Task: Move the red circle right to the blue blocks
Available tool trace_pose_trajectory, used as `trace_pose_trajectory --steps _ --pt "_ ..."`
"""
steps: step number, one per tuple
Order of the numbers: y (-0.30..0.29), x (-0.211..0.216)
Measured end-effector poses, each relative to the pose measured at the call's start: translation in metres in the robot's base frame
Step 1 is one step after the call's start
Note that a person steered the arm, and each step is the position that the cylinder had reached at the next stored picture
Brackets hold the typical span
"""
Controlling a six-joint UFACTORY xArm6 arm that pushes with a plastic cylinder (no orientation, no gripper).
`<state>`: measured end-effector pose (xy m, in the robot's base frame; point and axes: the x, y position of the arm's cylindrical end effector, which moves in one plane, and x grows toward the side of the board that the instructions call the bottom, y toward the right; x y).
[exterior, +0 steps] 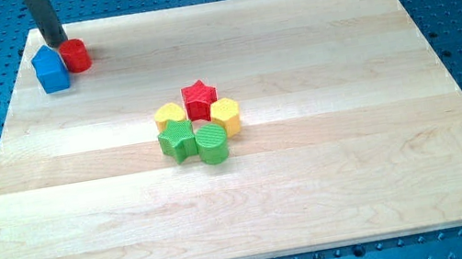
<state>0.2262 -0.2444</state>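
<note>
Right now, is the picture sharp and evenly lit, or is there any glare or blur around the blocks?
In the camera view, light is soft and even, with only short shadows under the central cluster, such as the green circle. The wooden board shows a faint sheen, no harsh glare. Blocks look sharp; my tip, just behind the red circle beside the blue block, is slightly soft.

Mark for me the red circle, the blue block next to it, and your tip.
red circle [76, 54], camera view, on its top face.
blue block [50, 69], camera view, middle of its body, touching the red circle's left side.
my tip [56, 43], camera view, rod's very end, just behind both blocks.
</note>
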Motion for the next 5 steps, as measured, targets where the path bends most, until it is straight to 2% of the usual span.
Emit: trace_pose_trajectory --steps 2,3,5 --pt "0.001 0.042" --pt "0.002 0.047" --pt "0.026 0.024"
